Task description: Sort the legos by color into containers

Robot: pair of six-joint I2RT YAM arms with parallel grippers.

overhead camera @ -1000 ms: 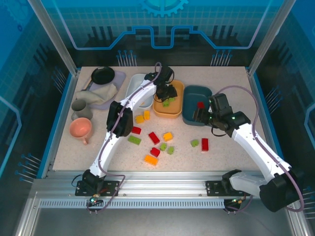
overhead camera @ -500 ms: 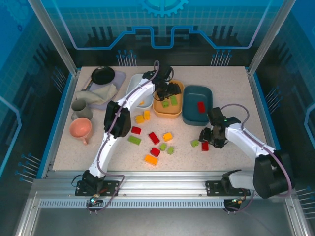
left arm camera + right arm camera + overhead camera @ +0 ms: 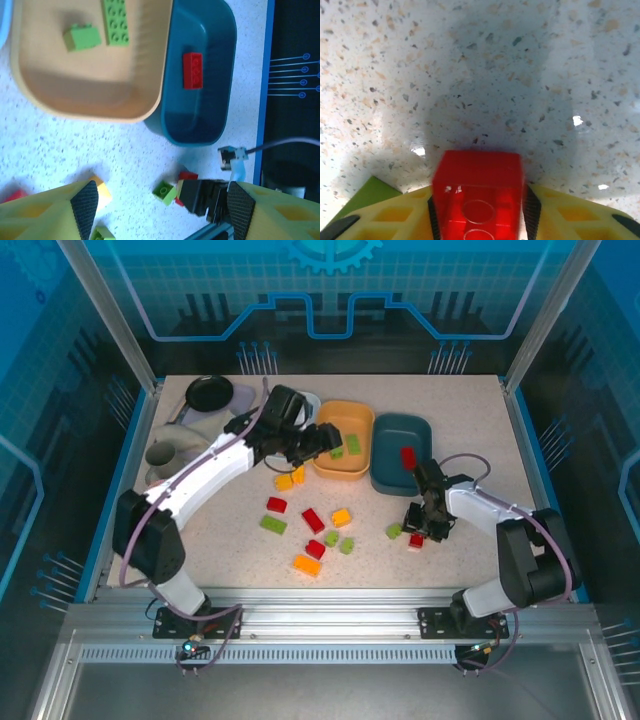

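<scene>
The right gripper [image 3: 418, 532] is down at the table [image 3: 470, 440], its two pads closed against the sides of a red brick [image 3: 477, 192], which seems to sit on the surface. A green brick [image 3: 395, 531] lies just beside it, on its left. A second ago this gripper was above the teal dish [image 3: 388, 486], where a second red brick [image 3: 407, 456] now lies, so I judge it has delivered one and is taking the next. The left gripper [image 3: 322, 438] stands wide open with nothing between its fingers. Before, it was over the orange dish [image 3: 340, 473], and it has drawn back to the left. Two green bricks [image 3: 82, 37] rest in that dish, so green goes there and red into the teal one. Between the gripped brick and the teal dish the table is bare, but the near wall of the dish must be cleared by lifting first. The other loose bricks [image 3: 313, 520] lie in the middle, well apart from the table edges
</scene>
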